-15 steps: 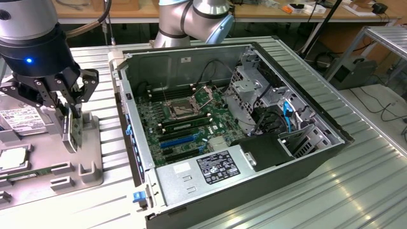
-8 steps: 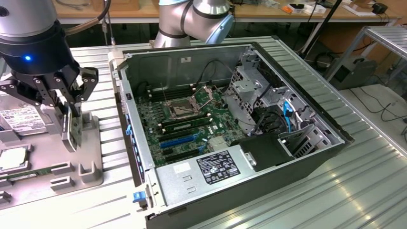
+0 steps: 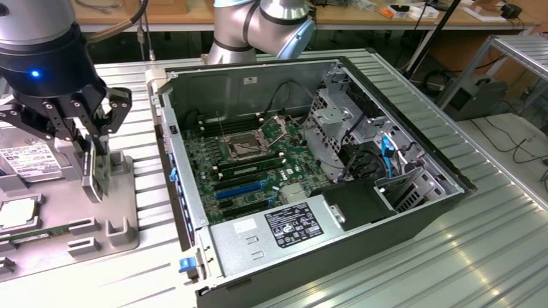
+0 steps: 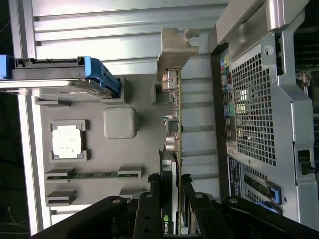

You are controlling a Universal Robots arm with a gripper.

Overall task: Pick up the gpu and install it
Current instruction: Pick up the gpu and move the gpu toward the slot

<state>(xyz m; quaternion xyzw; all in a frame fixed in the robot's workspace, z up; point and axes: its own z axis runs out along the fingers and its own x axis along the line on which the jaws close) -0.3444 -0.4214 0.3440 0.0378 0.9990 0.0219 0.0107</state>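
Note:
The gpu (image 3: pixel 92 174) hangs on edge over the grey fixture tray (image 3: pixel 124 215) at the exterior view's left, its lower edge up clear of the tray's holder. My gripper (image 3: pixel 94 144) holds it from above, with a finger pressed on each face, shut on the card. In the wrist view the gpu (image 4: pixel 174 124) appears edge-on, its silver bracket (image 4: pixel 175 47) at the far end, and my gripper (image 4: pixel 169 191) clamps the dark body. The open computer case (image 3: pixel 411 160) lies beside the tray, with the motherboard (image 3: pixel 248 160) and blue slots (image 3: pixel 240 190) exposed.
On the tray lie a silver hard drive (image 3: pixel 25 160) with blue rails (image 4: pixel 102 74), a processor (image 4: pixel 67 141) and a green memory stick (image 4: pixel 94 175). The case's perforated rear wall (image 4: pixel 251 109) stands close beside the card. A ribbed metal table (image 3: pixel 479 256) carries everything.

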